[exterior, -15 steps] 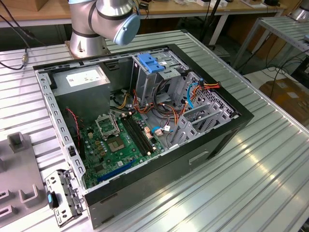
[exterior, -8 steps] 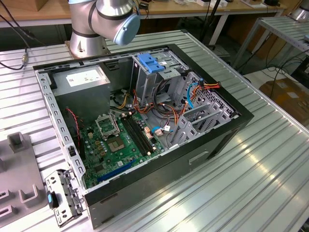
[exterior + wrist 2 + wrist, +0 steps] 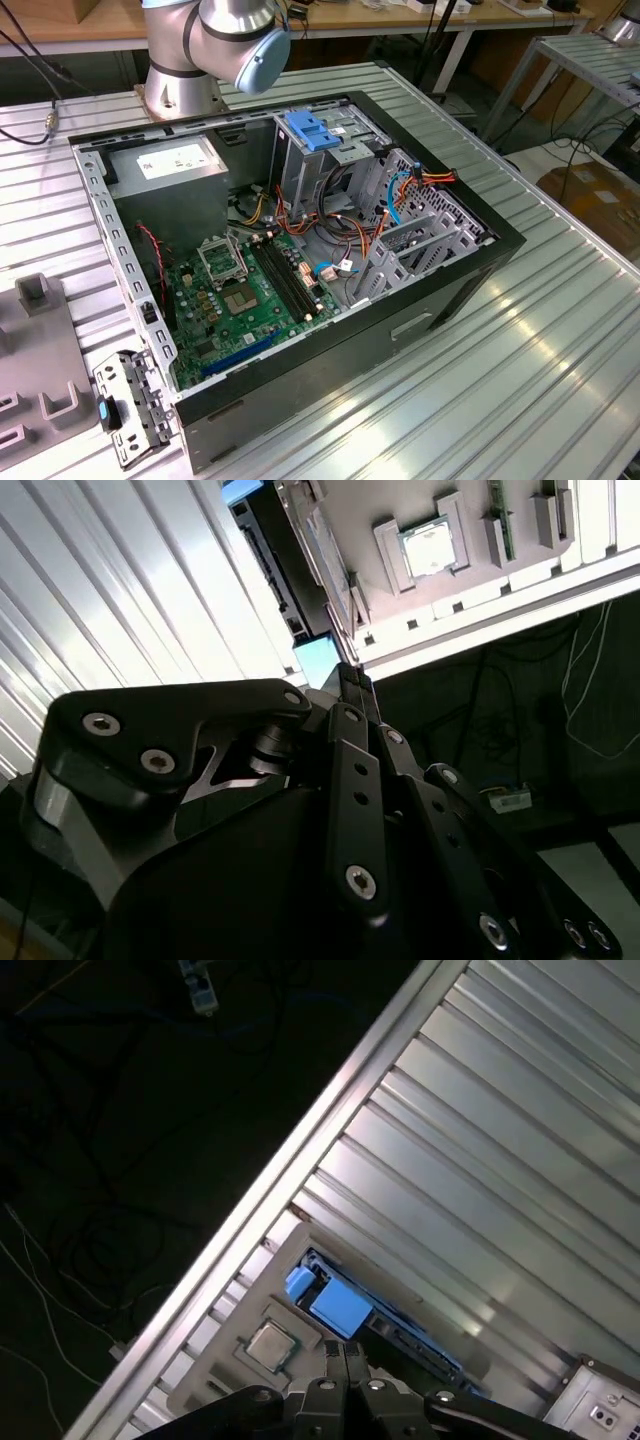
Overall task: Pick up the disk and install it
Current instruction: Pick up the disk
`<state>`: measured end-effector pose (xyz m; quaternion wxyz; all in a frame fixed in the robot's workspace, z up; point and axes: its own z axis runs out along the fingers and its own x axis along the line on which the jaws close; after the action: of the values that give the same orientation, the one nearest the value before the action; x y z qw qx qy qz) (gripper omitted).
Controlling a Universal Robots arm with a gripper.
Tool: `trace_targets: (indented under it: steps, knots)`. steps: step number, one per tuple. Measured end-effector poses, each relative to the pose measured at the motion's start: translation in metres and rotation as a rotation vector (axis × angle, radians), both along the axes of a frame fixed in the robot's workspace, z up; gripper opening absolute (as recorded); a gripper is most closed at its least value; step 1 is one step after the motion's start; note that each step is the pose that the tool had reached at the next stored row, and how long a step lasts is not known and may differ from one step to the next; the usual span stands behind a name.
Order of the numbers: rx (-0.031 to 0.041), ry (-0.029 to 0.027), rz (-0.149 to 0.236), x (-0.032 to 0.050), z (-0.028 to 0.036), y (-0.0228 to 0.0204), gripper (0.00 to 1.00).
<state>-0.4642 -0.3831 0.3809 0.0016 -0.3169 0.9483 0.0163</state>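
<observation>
Blue-railed disk (image 3: 338, 1307) standing on edge in a grey holder (image 3: 262, 1278) at the rim of the ribbed table (image 3: 480, 1140), just beside a square chip (image 3: 268, 1345). Probably the approach for the pick-up: best to spread the fingers, centre over the upper edge, descend straight and clamp the flat faces. Gripper (image 3: 346, 1350) close over the blue end, fingers pressed together, holding nothing. Contact with the disk impossible to tell.
</observation>
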Motion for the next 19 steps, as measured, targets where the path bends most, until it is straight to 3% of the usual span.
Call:
trace_targets:
  steps: [6,9,19]
  knots:
    - [0.0000,0.0000,0.064,0.0000,-0.0002,0.0000,0.11]
    - [0.0000,0.0000,0.138,0.0001,-0.0006,0.0001,0.11]
    - [-0.0021,0.0001,0.308,0.0000,-0.0027,0.0025,0.11]
